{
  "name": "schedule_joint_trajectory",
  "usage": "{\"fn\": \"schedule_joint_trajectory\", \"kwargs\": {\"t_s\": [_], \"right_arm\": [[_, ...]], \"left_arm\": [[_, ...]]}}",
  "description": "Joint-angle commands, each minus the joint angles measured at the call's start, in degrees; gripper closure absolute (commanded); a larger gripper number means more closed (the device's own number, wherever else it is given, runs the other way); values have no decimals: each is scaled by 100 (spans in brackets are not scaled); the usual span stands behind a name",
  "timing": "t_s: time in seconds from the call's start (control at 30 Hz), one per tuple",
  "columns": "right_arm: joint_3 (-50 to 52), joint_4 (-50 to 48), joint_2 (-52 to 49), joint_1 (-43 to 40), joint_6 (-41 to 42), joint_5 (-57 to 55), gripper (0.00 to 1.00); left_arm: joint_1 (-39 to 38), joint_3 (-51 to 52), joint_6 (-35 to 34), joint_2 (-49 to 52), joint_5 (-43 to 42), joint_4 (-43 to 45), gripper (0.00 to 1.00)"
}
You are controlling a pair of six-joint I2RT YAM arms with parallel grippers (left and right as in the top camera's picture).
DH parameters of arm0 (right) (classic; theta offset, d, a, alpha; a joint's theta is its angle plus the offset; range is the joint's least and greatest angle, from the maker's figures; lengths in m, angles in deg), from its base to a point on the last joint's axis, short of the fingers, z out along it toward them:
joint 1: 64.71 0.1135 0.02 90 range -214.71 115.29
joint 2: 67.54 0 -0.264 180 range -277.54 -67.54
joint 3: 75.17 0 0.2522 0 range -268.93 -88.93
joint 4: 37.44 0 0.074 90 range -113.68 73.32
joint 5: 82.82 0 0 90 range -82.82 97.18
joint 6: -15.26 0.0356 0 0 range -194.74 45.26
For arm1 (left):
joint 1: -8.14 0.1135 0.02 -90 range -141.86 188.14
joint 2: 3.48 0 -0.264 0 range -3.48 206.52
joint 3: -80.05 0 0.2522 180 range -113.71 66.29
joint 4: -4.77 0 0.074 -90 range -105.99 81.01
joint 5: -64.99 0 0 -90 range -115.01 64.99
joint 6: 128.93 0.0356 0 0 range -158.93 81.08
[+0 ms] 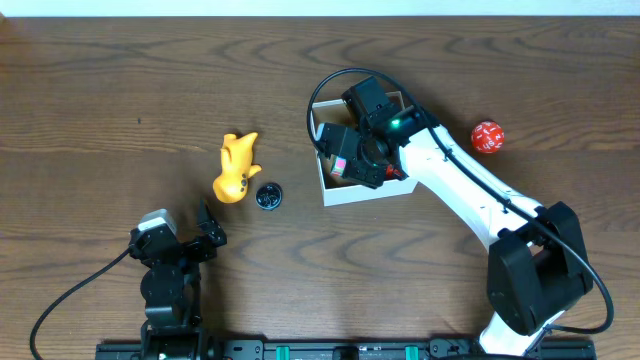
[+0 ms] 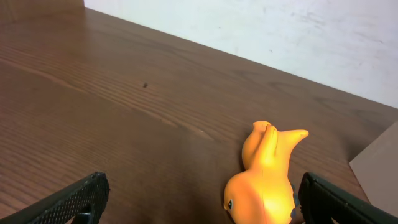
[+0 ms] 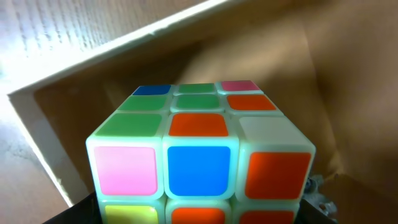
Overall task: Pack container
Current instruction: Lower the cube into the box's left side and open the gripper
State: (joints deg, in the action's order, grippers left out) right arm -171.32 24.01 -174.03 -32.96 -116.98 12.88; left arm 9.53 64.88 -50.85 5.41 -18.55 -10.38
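From overhead, one square, white-walled cardboard container (image 1: 362,193) is sitting right of centre on the wood-grain worktop (image 1: 100,100), with one smooth yellow toy (image 1: 236,168), one round black object (image 1: 268,196) and one red ball (image 1: 487,137) around it.

At the left wrist, the left pincer (image 2: 199,202) is gaping wide.

At the right wrist, the right pincer (image 3: 199,211) is clasping one glossy puzzle cube (image 3: 199,155) inside the container's brown interior.

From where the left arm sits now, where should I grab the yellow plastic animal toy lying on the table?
Probably its mid-body, from above. The yellow toy lies lengthwise away from the open left gripper, so the jaws can straddle its sides. Its rounded head end sits close to a small black round object; grip further back.
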Motion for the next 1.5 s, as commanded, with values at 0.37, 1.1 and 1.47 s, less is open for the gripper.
{"fn": "schedule_joint_trajectory", "kwargs": {"t_s": [0.37, 1.1, 1.47], "right_arm": [[-107, -17, -57, 59, -1281, 295, 42], [-107, -127, -389, 310, -1440, 400, 39], [-107, -131, -391, 310, -1440, 374, 9]], "left_arm": [[-9, 118, 76, -42, 173, -208, 2], [-9, 118, 74, -42, 173, -208, 2], [-9, 118, 74, -42, 173, -208, 2]]}}
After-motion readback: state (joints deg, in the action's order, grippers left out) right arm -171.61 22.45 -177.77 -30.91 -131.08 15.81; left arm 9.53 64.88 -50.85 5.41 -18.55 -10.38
